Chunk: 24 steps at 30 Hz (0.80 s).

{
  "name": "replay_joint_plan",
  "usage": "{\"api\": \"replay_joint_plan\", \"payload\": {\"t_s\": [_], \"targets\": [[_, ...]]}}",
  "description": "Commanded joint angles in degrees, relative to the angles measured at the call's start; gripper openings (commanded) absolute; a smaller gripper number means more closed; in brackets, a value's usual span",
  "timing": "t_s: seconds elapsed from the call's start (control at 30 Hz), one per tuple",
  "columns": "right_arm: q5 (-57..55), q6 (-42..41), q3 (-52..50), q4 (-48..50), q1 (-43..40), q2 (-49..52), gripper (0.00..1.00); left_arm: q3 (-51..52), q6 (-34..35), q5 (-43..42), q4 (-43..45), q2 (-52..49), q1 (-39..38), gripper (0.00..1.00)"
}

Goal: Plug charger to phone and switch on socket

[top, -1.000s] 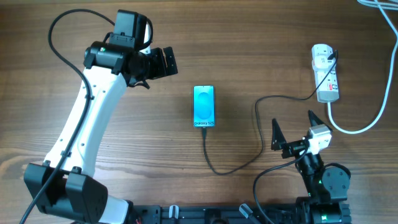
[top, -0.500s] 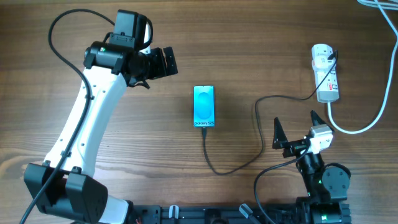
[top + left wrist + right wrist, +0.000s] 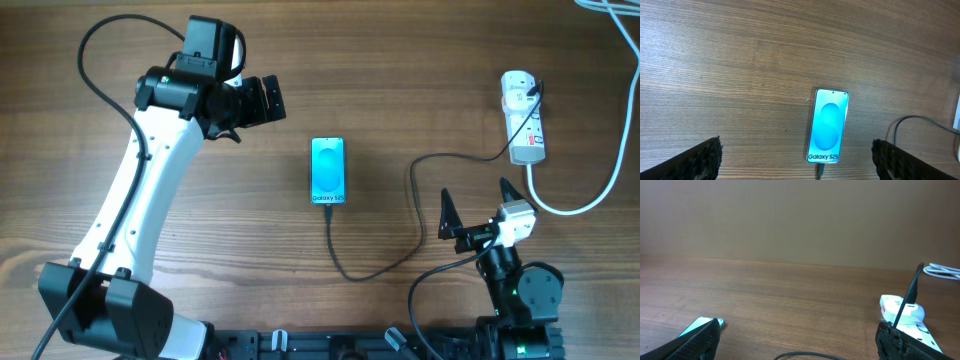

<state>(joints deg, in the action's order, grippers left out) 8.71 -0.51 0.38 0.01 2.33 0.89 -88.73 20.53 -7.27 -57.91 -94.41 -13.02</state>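
"Well, where do you stand?"

"Nearest me, my right hand [image 3: 471,189] hangs spread wide and holds nothing. Left of it the charger [image 3: 345,268] loops over the worktop [image 3: 400,80], and its tip meets the near end of the phone [image 3: 328,171]. I judge it seated."

"And the socket?"

"The socket [image 3: 524,118] lies farther off, slightly right of my right hand. Its long axis runs near to far, with the plug adapter [image 3: 516,84] at the far end. My left hand [image 3: 278,100], also agape and empty, sits far left beyond the phone, well apart from it. The switch falls to the right hand, I'd say."
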Motion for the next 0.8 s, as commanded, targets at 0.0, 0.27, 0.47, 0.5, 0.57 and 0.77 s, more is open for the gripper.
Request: {"api": "replay_joint_plan", "payload": {"t_s": [0.0,0.27,0.47,0.5,0.57,0.77], "targets": [[-0.8,0.4,0.0,0.4,0.3,-0.6,1.00,0.0,0.7,0.5,0.0,-0.2,-0.1,1.00],[-0.8,0.4,0.0,0.4,0.3,-0.5,1.00,0.0,0.7,0.5,0.0,-0.2,-0.1,1.00],[-0.8,0.4,0.0,0.4,0.3,-0.5,1.00,0.0,0.7,0.5,0.0,-0.2,-0.1,1.00],[-0.8,0.4,0.0,0.4,0.3,-0.5,1.00,0.0,0.7,0.5,0.0,-0.2,-0.1,1.00],[-0.8,0.4,0.0,0.4,0.3,-0.5,1.00,0.0,0.7,1.2,0.0,-0.2,-0.1,1.00],[-0.8,0.4,0.0,0.4,0.3,-0.5,1.00,0.0,0.4,1.9,-0.5,-0.1,-0.1,1.00]]}}
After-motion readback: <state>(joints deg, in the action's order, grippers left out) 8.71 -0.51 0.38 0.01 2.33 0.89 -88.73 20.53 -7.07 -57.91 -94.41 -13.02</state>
